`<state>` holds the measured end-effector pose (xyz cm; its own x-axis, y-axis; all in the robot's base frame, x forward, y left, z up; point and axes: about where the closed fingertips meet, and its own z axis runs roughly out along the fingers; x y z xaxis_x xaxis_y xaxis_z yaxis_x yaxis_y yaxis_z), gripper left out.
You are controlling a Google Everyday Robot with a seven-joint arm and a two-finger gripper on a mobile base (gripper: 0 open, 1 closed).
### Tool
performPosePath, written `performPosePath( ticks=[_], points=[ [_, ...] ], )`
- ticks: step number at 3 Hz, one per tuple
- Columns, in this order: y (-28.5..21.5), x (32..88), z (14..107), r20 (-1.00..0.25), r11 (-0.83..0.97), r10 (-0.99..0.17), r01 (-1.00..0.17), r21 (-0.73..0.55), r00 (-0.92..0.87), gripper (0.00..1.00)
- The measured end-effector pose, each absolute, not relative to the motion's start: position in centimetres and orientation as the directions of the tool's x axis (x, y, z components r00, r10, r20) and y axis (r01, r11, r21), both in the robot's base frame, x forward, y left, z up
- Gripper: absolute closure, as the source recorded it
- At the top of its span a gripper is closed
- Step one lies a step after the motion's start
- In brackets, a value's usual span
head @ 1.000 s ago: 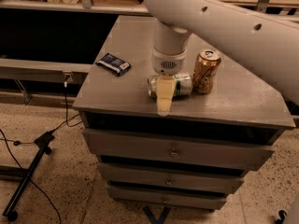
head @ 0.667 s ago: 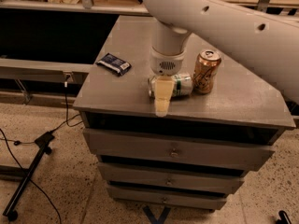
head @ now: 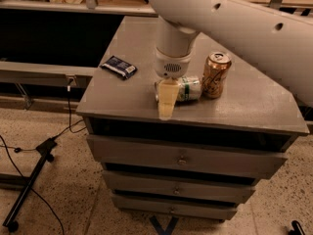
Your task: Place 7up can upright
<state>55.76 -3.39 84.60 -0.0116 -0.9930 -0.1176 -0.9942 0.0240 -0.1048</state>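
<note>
The 7up can [head: 189,88], white-silver with green markings, lies on its side near the front edge of the grey cabinet top [head: 122,97]. My gripper [head: 167,98] hangs from the white arm and is down at the can's left end, covering that end. Its cream-coloured lower part reaches to the cabinet's front edge. A gold-orange can [head: 215,75] stands upright just right of the 7up can, very close to it.
A dark blue packet [head: 119,66] lies on the left of the cabinet top. The cabinet has several drawers [head: 182,158] below. A black stand and cables [head: 34,180] lie on the floor at the left. A shelf runs along the back.
</note>
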Motion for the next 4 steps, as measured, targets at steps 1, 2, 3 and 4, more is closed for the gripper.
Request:
performPosePath(
  ticks=[1,2,3,4],
  points=[
    [-3.34,55.78,84.57,-0.118,0.024,-0.993,-0.994,-0.107,-0.011,0.39],
    [-3.28,55.79,84.55,-0.119,0.023,-0.993,-0.994,-0.109,-0.010,0.62],
    [-3.26,55.87,84.77,-0.128,0.025,-0.992,-0.994,-0.105,-0.011,0.86],
    [-3.52,56.71,85.29,-0.137,0.066,-0.989,-0.996,-0.052,-0.059,1.00]
  ],
)
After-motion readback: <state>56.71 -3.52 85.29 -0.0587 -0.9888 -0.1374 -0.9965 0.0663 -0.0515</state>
